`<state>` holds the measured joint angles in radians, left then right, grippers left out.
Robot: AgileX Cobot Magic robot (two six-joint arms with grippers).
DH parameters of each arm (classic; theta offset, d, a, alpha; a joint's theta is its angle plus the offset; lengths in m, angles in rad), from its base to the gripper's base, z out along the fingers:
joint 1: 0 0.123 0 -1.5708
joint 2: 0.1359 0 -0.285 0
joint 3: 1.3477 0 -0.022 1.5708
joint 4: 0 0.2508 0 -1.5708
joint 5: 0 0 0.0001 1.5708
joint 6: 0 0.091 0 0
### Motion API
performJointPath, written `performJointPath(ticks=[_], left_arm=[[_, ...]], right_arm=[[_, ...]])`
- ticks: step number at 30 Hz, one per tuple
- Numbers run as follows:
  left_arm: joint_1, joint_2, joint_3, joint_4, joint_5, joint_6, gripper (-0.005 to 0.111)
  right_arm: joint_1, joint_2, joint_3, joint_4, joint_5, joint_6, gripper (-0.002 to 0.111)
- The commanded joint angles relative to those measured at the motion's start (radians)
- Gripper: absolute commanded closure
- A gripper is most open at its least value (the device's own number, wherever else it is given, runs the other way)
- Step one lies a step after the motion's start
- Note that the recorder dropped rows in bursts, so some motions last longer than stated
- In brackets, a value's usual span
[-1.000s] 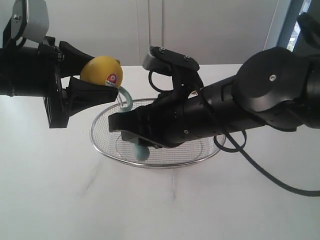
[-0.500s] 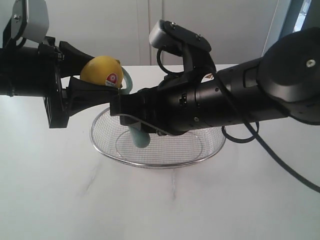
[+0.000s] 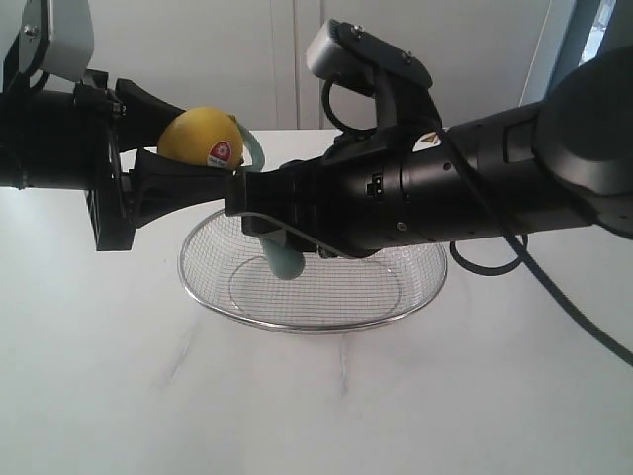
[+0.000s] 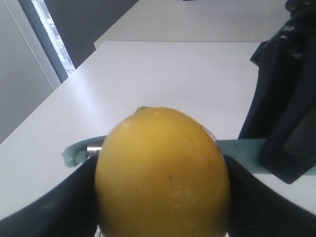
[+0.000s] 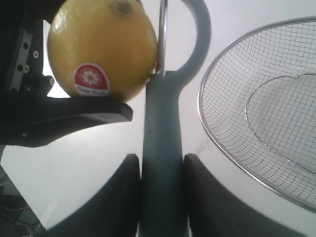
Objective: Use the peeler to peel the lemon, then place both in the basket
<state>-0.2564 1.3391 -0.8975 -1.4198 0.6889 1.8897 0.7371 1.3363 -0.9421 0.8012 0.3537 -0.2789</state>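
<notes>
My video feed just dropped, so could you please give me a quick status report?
Left gripper shut on lemon. Right gripper shut on peeler, blade against lemon. Basket waiting below. Nothing obstructing.

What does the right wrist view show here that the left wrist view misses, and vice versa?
Only the right wrist view: a round red-and-white sticker, the silver wire-mesh basket, and the metal blade against the peel. Only the left wrist view: the white table out to its far edge. Both: the round yellow lemon in the left gripper, and the pale teal peeler.
</notes>
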Motion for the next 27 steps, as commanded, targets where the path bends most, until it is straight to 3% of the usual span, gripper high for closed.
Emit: performJointPath(ticks=[1, 27], left_arm=[[-0.005, -0.006, 0.001, -0.029, 0.012, -0.004, 0.107], [-0.005, -0.006, 0.001, -0.029, 0.019, -0.006, 0.107]], right_arm=[[0.001, -0.031, 0.002, -0.019, -0.018, 0.019, 0.108], [0.001, -0.017, 0.004, -0.059, -0.093, 0.059, 0.108]])
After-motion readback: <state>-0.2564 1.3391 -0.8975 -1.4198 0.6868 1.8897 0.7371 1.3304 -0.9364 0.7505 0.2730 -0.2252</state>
